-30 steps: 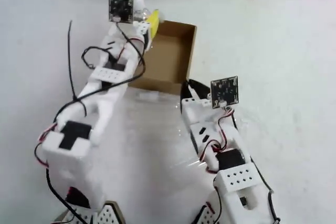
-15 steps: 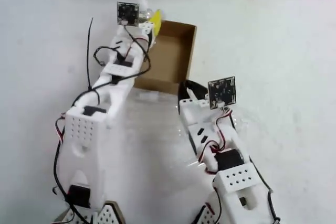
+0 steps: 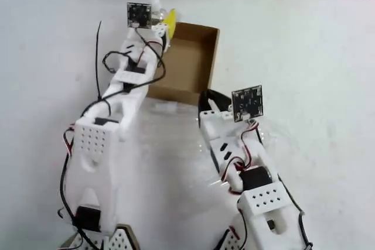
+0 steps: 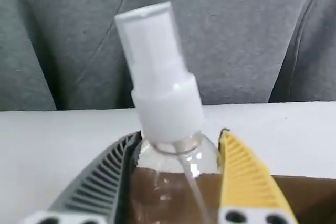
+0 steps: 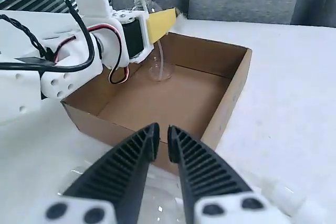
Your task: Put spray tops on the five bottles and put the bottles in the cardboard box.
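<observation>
My left gripper [image 3: 159, 17] is shut on a clear bottle [image 4: 176, 163] with a white spray top [image 4: 160, 77], gripped just under the cap between its grey and yellow fingers. In the high view it holds the bottle [image 3: 153, 3] upright at the far left corner of the cardboard box [image 3: 190, 62]. In the right wrist view the bottle's base [image 5: 159, 66] hangs inside the box [image 5: 184, 100], close to its floor. My right gripper [image 5: 161, 134] is shut, with nothing between its black fingers. It sits low just in front of the box's near wall [image 3: 206, 98].
Clear bottles lie on the white table [image 3: 310, 45] near the right arm: one under the right gripper [image 5: 152, 203] and one beside it [image 5: 281, 195]. Another clear piece [image 3: 167, 107] lies before the box's near wall. The box interior is bare cardboard.
The left arm has stretched forward and lowered, carrying the bottle a little further over the box's far corner. The right gripper has shifted slightly left.
</observation>
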You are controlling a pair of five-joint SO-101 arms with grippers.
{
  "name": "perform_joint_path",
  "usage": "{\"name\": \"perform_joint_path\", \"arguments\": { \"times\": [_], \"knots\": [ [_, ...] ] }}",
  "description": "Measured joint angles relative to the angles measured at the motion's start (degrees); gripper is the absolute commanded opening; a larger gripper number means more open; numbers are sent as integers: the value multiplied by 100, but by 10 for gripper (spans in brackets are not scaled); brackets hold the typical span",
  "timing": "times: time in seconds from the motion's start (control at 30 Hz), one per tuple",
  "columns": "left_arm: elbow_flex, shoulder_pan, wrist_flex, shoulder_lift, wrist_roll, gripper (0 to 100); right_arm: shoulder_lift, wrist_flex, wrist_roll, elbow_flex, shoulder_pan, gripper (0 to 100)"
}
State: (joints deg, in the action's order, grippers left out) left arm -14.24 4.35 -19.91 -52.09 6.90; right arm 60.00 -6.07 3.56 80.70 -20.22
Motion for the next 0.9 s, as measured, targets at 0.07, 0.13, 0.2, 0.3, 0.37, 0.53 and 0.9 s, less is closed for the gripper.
{"name": "perform_joint_path", "arguments": {
  "times": [0.07,0.13,0.2,0.3,0.37,0.53,0.9],
  "knots": [
    [-141,-18,158,0,0,20,0,0,0,0,0,18],
    [-229,-44,185,0,0,20,0,0,0,0,-44,18],
    [-264,-79,185,0,0,20,0,0,0,0,-114,18],
    [-264,-97,185,0,0,20,0,0,0,0,-105,18],
    [-264,-97,185,0,0,20,0,0,0,0,-114,18],
    [-281,-97,229,-97,-536,20,0,0,0,0,-114,18],
    [-651,-97,237,-448,-703,20,0,0,0,0,-114,18]
  ]
}}
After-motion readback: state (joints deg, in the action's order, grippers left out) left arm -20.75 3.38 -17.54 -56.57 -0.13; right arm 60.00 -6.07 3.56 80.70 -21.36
